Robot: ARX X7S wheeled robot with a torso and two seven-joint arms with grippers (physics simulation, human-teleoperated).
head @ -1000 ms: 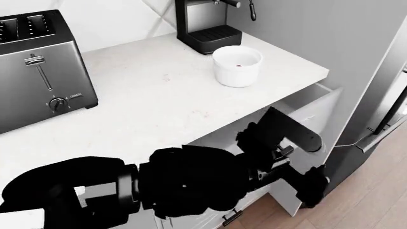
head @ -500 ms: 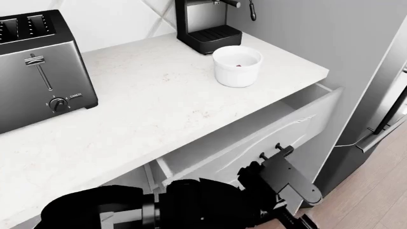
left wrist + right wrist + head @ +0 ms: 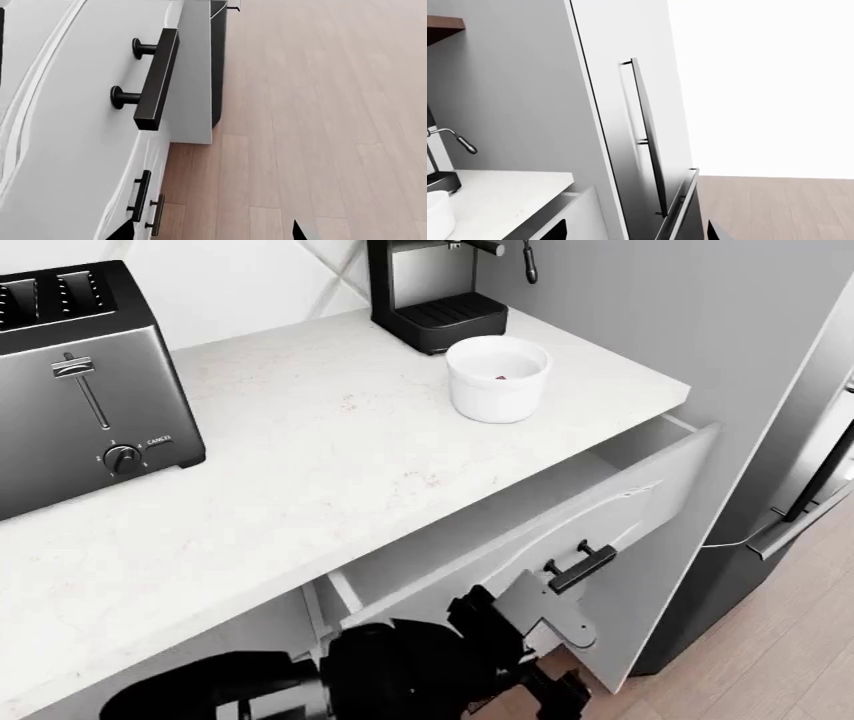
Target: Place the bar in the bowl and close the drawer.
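- White stone with faint grey veining makes the countertop in the head view; a brushed-steel toaster sits at the far left and a black coffee machine at the far edge.
- Glossy and straight-sided, the round white bowl stands on the counter just in front of the coffee machine; a small red speck inside it is the bar, too small to tell which way its long axis lies.
- Below the counter edge the drawer stands partly open, its long axis running left to right, its white veined front facing the near right, and its black bar handle lying along the front.
- A black arm fills the near lower part, its end just below the handle; whether its grip is spread or clenched cannot be told here.
- From the left wrist, the squared matte handle on two round posts projects from the drawer front, above pale wooden floor planks; only dark fingertip corners show at the frame's edge, holding nothing visible, and their spread cannot be told.
- From the right wrist, a tall steel fridge with a long slim handle stands beside the counter; the right gripper's tips are barely visible, their state unclear.
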